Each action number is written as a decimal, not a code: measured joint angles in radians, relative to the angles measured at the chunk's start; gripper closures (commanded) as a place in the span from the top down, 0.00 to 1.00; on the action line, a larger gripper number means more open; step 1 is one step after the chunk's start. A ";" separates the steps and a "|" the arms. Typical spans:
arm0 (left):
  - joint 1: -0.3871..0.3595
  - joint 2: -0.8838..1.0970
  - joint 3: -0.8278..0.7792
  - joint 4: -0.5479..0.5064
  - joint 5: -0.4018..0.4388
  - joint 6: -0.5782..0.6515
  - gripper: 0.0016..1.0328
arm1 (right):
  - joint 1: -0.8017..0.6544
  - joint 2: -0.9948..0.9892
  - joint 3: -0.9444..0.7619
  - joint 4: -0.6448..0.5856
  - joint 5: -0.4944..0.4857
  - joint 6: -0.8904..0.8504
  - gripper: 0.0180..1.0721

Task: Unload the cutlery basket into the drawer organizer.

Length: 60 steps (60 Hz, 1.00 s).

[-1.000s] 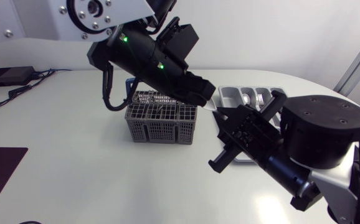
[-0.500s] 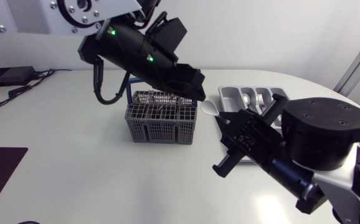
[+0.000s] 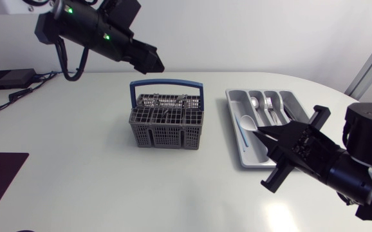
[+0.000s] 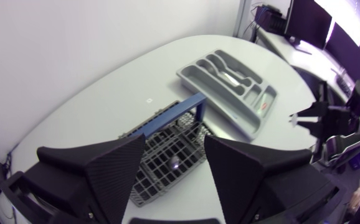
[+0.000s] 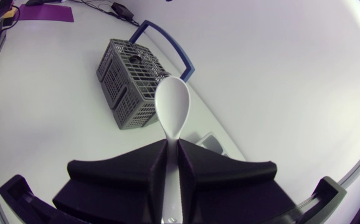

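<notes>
Biggest thing first: the plain white surface (image 3: 76, 167). The grey mesh plastic cutlery basket with the blue handle (image 3: 167, 125) sits around the middle. The grey compartmented drawer organizer (image 3: 236, 94) lies just to its right, with some metal cutlery (image 3: 268, 103) in the far slots.

The left end effector (image 4: 174, 146) hangs wide open, high over the far left, holding nothing. The right end effector (image 5: 172, 144) is clamped on the handle of a smooth white spoon (image 5: 172, 102), which looks to be over the organizer's left side.

My guess is it's light and stiff but slick, so a mid-handle pinch makes sense, though it could twist. Looks-wise it's plain glossy white, with an oval bowl and a slim handle.
</notes>
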<state>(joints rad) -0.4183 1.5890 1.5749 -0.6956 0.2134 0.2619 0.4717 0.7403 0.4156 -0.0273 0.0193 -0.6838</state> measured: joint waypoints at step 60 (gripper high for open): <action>-0.390 0.116 -0.410 0.410 -0.788 0.233 0.57 | -0.447 0.071 0.003 -0.106 -0.309 -0.220 0.06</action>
<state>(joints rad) -0.8085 1.7050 1.1645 -0.2859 -0.5747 0.4953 0.0242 0.8116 0.4183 -0.1337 -0.2897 -0.9039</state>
